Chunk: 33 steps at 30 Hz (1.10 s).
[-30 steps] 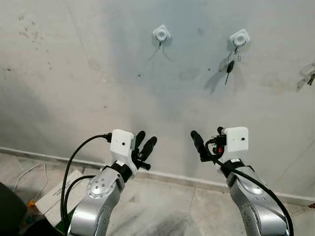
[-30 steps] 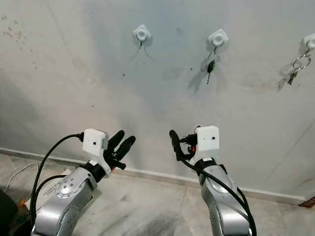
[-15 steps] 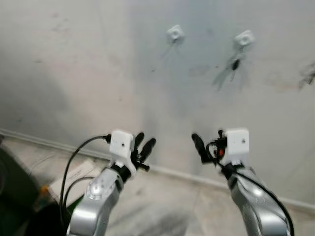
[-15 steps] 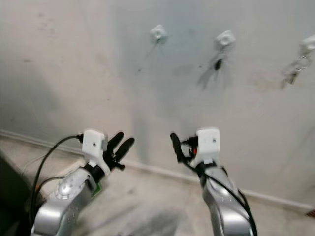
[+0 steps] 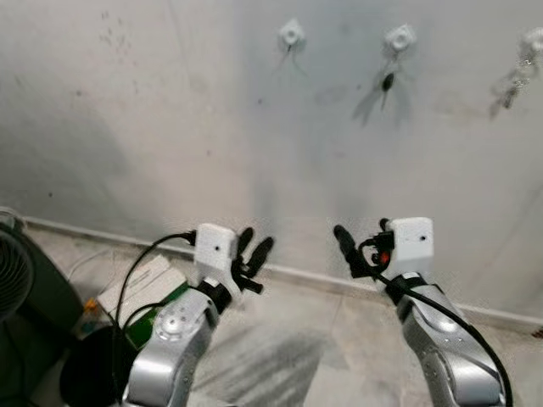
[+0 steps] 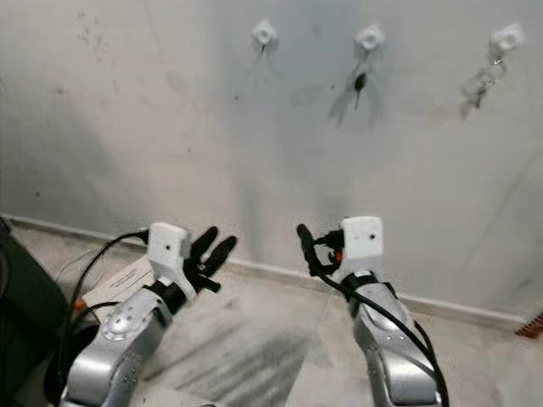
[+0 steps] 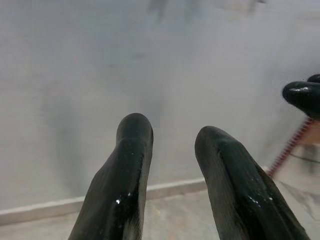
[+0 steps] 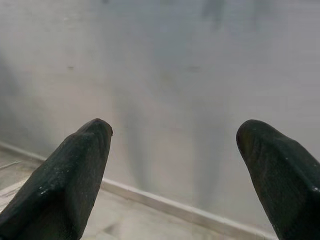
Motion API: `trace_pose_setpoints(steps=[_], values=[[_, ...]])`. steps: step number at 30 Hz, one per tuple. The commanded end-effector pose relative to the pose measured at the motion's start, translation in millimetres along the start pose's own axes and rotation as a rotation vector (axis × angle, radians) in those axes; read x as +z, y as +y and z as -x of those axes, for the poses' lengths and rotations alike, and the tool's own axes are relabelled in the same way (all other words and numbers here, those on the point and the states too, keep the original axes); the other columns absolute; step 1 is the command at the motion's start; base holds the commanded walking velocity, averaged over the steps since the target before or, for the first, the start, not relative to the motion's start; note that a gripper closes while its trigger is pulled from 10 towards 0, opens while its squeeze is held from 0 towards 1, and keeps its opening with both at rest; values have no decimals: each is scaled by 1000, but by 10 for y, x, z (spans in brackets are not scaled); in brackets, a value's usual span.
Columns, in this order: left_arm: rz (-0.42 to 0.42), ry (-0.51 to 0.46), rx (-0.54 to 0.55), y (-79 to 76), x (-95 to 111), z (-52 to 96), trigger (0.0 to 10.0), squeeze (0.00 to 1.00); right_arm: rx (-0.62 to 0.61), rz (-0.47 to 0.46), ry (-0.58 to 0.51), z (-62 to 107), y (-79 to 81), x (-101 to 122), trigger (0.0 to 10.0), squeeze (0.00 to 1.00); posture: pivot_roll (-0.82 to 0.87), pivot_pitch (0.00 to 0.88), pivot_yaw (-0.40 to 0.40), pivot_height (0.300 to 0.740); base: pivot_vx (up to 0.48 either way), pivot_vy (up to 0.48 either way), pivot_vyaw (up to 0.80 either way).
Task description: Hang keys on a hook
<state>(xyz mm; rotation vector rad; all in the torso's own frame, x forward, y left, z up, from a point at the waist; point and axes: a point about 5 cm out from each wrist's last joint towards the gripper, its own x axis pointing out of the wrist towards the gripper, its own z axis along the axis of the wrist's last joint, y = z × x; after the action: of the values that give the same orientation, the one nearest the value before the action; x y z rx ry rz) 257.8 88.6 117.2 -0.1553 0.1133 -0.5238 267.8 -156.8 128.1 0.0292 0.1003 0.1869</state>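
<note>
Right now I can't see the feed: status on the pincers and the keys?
Left pincer open, empty. Right pincer open, empty, both held low before the wall. Keys hang on the middle hook; another bunch on the right hook. Left hook bare.

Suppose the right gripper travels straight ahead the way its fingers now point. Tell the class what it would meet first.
Most likely the bare grey wall, low down, a little above the pale skirting strip. The right gripper is open and empty, and nothing shows between its fingers and the wall. Depth to the wall is unclear.
</note>
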Motion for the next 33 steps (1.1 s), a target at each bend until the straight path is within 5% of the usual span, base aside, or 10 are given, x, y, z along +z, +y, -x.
trace_pose_setpoints(steps=[1,6,33], values=[[-13,0,19,62,15,19,10000,0,21,-17,4,-10,57,-4,10000,0,-88,0,78,740,-304,0,-744],[-15,0,19,64,14,16,10000,0,24,-19,3,-15,63,-3,10000,0,-85,0,78,740,-302,0,-678],[-23,3,27,68,13,4,10000,0,29,-11,-7,-34,87,4,10000,0,-86,0,80,740,-275,0,0]])
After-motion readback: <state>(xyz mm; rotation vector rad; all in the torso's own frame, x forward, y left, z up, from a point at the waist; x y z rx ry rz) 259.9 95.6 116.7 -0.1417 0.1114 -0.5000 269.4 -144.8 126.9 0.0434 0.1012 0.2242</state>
